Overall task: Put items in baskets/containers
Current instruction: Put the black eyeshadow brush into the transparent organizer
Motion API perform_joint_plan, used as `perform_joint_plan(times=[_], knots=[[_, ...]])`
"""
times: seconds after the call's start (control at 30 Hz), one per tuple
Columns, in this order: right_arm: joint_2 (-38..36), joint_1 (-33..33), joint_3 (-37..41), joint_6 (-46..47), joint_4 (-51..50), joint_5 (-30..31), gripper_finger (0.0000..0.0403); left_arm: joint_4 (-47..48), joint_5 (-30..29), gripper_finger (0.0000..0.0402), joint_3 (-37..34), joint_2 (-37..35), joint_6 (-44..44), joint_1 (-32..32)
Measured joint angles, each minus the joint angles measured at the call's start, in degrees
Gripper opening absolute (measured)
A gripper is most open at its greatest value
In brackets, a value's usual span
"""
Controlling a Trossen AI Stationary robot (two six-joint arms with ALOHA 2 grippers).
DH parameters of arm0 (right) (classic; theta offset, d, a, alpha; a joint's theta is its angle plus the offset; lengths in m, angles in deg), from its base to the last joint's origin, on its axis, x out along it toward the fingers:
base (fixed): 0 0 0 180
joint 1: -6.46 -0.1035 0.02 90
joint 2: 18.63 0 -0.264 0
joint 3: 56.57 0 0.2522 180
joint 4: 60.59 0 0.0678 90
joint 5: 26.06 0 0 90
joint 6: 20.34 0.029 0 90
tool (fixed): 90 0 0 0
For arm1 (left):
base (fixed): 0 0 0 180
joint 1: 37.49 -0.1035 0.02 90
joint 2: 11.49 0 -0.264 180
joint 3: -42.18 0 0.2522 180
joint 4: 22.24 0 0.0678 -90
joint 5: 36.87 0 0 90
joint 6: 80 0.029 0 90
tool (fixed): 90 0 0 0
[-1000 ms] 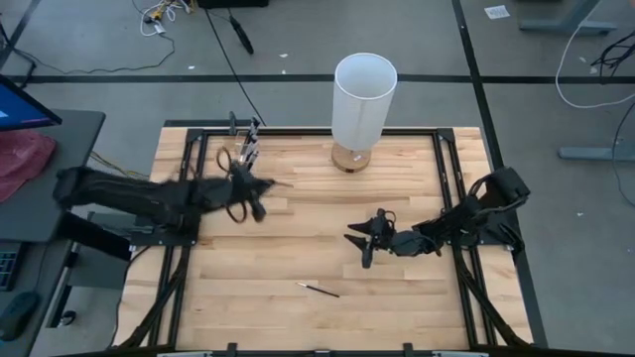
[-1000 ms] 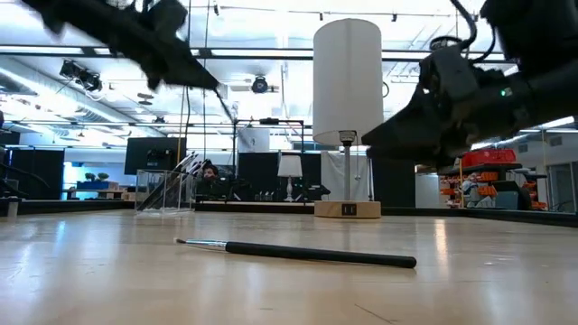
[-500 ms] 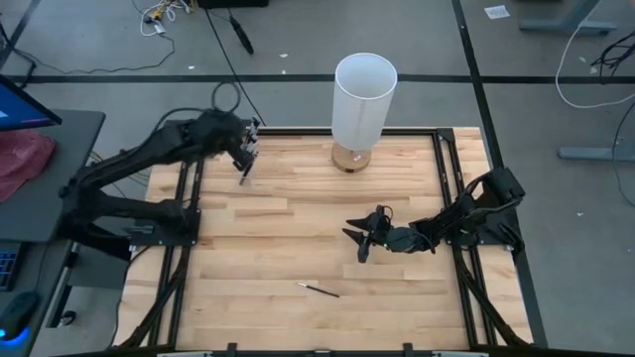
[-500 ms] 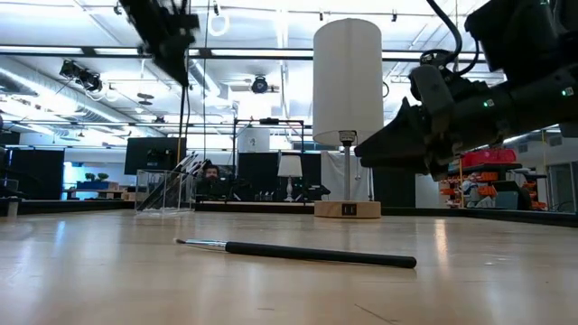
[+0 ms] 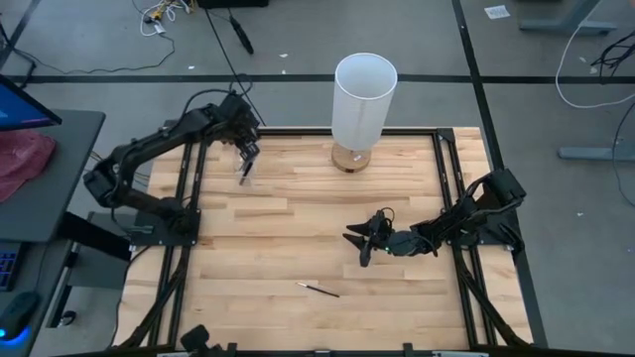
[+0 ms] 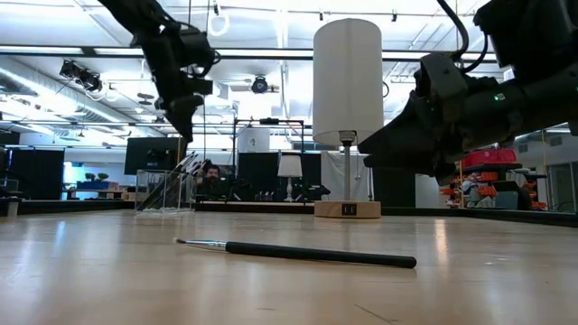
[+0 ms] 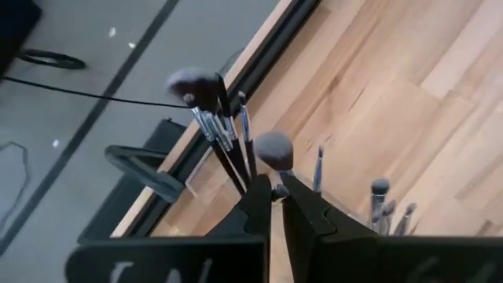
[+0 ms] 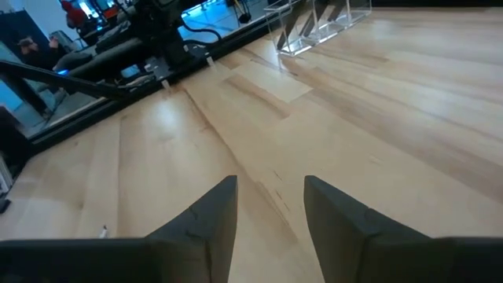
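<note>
A clear cup (image 5: 246,159) (image 6: 166,191) stands near the table's far left corner with several dark-handled brushes (image 7: 216,118) leaning in it. My left gripper (image 5: 244,147) (image 6: 186,126) hangs right above it, fingers pointing down and closed to a narrow slit (image 7: 277,198) on a round-headed brush (image 7: 273,149). One more thin brush (image 5: 319,289) (image 6: 298,253) lies flat on the near middle of the table. My right gripper (image 5: 362,244) (image 8: 271,196) hovers open over the table's middle right, touching nothing. My left gripper comes from above, pointing down, and pinches the brush's stem just behind the ferrule (image 7: 280,177) at its fingertips. The grey head points up, away from the cup. The fingers hide the rest of the handle.
A lamp with a tall white shade (image 5: 364,97) (image 6: 348,81) stands on a wooden base (image 5: 350,157) at the table's far edge. Black frame rails (image 5: 451,198) run along the table's sides. Bare wood lies between the arms and around the loose brush.
My left gripper has swung from the table's middle left toward the far edge to a place over the cup, and has then come down toward the cup's brushes.
</note>
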Motion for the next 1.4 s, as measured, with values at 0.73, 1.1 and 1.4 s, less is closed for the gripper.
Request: perform_joint_plan(times=[0.73, 1.1, 1.4], knots=[[0.0, 1.07, -0.02, 0.01, 0.0, 0.39, 0.015, 1.9, 1.99, 0.0016, 9.4, 2.1, 1.48, -5.53], [0.0, -0.49, -0.04, 2.05, 0.04, 0.04, 0.015, -0.51, 4.77, 0.0017, 6.78, 10.57, 3.85, -8.9], [0.0, -0.74, -0.04, 3.53, 0.07, 0.04, 0.015, -1.16, 5.0, 0.0027, 6.78, 14.64, 3.81, -8.88]])
